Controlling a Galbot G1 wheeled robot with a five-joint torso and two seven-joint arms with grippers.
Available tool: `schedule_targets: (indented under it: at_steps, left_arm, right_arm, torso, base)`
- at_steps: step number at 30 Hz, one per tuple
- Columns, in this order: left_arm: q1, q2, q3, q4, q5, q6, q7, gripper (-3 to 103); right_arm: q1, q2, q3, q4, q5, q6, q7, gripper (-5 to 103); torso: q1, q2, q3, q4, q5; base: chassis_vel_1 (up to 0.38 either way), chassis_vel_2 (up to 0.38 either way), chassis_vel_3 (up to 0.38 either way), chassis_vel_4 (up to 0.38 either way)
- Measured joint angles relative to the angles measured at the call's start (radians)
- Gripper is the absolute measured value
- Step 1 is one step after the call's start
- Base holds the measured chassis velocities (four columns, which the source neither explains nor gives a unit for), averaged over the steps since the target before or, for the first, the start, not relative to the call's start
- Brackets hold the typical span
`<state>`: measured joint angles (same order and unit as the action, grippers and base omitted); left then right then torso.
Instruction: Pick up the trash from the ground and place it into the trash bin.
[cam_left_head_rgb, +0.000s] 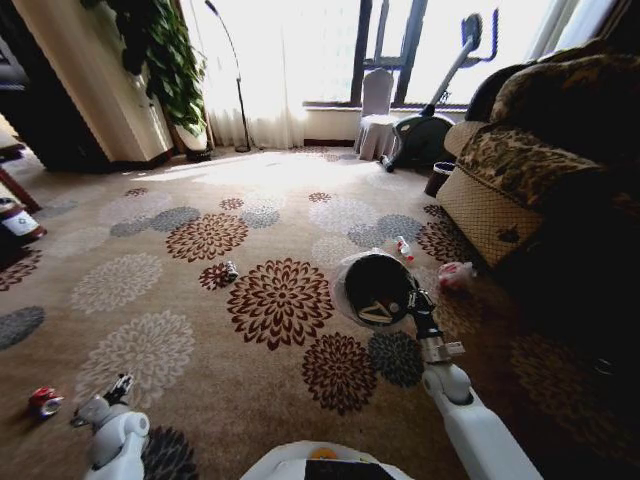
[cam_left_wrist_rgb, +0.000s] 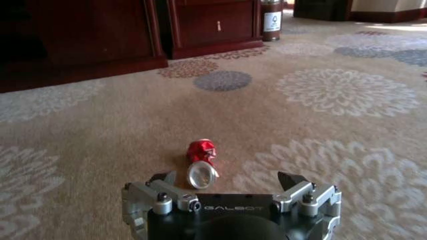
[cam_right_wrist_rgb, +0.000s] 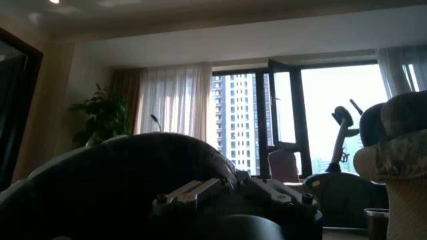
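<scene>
The right tool (cam_left_head_rgb: 405, 297) is clenched on the rim of the trash bin (cam_left_head_rgb: 372, 289), which it holds tipped above the carpet (cam_left_head_rgb: 200, 340), mouth toward the camera; in the right wrist view the bin's dark wall (cam_right_wrist_rgb: 113, 185) lies against the closed fingers. The left tool (cam_left_wrist_rgb: 227, 176) hangs low over the carpet, released, jaws apart, with a red crumpled piece of trash (cam_left_wrist_rgb: 201, 150) lying just beyond its fingertips. A small bottle (cam_left_head_rgb: 404, 248) and a pink bag (cam_left_head_rgb: 455, 274) lie beside the sofa (cam_left_head_rgb: 530, 170).
</scene>
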<state>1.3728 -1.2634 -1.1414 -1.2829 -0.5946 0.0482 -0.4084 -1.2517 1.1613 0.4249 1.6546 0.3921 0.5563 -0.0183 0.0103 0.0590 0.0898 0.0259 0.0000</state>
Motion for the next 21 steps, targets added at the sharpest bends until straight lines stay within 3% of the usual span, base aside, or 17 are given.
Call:
schedule_targets:
  at_steps: [6,12,15,18,21]
  left_arm:
    - [-0.014,0.027,-0.03,0.059,-0.063,0.077,0.06,100]
    - [-0.036,0.048,-0.029,0.115,-0.091,0.132,0.077,100]
    - [-0.041,0.055,-0.021,0.13,-0.096,0.165,0.094,100]
    - [-0.06,0.077,-0.006,0.173,-0.094,0.211,0.16,100]
    - [-0.082,0.095,0.012,0.219,-0.093,0.219,0.197,100]
  right_arm:
    - [-0.019,0.002,0.028,0.01,0.017,0.016,0.0,0]
    - [-0.025,0.002,0.031,0.013,0.025,0.021,0.0,0]
    - [-0.025,0.0,0.035,0.015,0.028,0.021,-0.001,0]
    - [-0.026,-0.004,0.046,0.014,0.036,0.022,0.0,0]
    - [-0.03,-0.004,0.052,0.012,0.041,0.025,0.0,0]
  torso:
    - [0.0,0.0,0.0,-0.0002,0.0]
    - [0.0,0.0,0.0,0.0,-0.0002]
    - [0.0,0.0,0.0,0.0003,-0.0006]
    - [0.0,0.0,0.0,0.0,0.0008]
    - [0.0,0.0,0.0,-0.0009,0.0]
  base:
    - [0.309,0.326,-0.305,-0.329]
    - [0.238,0.254,-0.26,-0.27]
    - [0.098,0.086,-0.039,-0.046]
    - [-0.015,-0.033,0.031,0.031]
    - [-0.053,-0.056,0.041,0.035]
